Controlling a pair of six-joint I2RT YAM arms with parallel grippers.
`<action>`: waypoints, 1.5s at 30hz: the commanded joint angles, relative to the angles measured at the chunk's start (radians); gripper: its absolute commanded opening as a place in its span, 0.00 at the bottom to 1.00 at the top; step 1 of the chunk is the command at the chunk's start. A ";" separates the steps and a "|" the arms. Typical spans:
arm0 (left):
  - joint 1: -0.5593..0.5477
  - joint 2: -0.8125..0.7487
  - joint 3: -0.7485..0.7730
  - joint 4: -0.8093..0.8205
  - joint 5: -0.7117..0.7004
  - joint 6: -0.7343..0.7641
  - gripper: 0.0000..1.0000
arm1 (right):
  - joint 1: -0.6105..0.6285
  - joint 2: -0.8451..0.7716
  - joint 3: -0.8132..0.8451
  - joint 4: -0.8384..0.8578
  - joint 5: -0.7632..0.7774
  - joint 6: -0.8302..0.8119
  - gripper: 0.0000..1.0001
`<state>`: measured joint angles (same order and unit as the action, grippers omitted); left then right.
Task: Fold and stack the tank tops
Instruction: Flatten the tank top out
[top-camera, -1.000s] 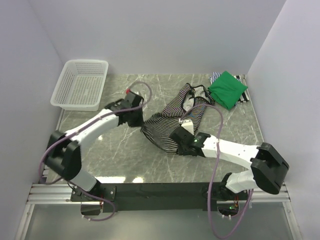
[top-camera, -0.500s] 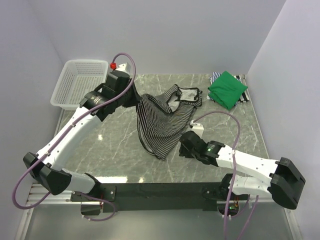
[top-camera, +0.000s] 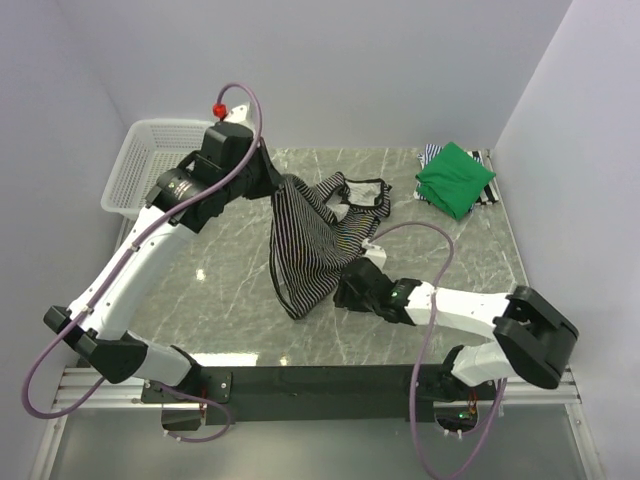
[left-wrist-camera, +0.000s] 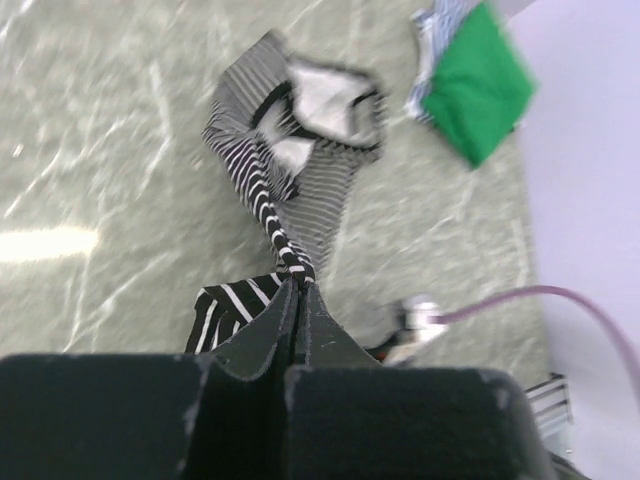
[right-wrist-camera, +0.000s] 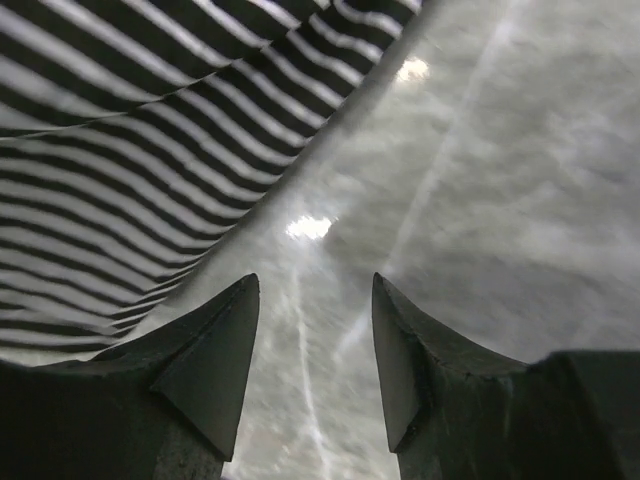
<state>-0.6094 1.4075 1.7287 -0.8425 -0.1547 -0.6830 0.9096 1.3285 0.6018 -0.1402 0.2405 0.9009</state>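
Observation:
My left gripper (top-camera: 277, 186) (left-wrist-camera: 298, 284) is shut on a bottom hem corner of the black-and-white striped tank top (top-camera: 308, 250) (left-wrist-camera: 322, 186) and holds it up at the table's back left. The cloth trails down and right to the marble. My right gripper (top-camera: 343, 291) (right-wrist-camera: 315, 290) is low by the cloth's lower right edge, open, with bare table between its fingers; the striped tank top (right-wrist-camera: 130, 140) fills the upper left of its view. The green tank top (top-camera: 455, 178) (left-wrist-camera: 478, 85) lies folded at the back right on the blue-and-white striped one (top-camera: 430, 153) (left-wrist-camera: 436, 30).
A white mesh basket (top-camera: 137, 158) stands at the back left, partly behind my left arm. White walls close in the left, back and right sides. The right arm's purple cable (top-camera: 435, 250) loops over the table beside the cloth.
My left arm rose and swung back toward the basket, pulling the striped top up and left. My right gripper came off the cloth, opened wider and shifted left.

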 joint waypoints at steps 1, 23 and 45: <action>-0.029 0.022 0.115 0.006 0.007 0.031 0.01 | -0.003 0.082 0.075 0.116 0.010 0.018 0.57; -0.308 0.352 0.657 -0.038 -0.049 0.023 0.01 | -0.224 0.038 -0.068 0.381 -0.050 0.098 0.58; 0.217 0.080 -0.079 0.210 -0.108 -0.069 0.00 | -0.279 0.252 0.377 0.014 -0.015 -0.197 0.58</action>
<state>-0.4400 1.5078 1.6810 -0.7303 -0.2661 -0.7570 0.5846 1.5864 0.9306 -0.1009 0.2203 0.7372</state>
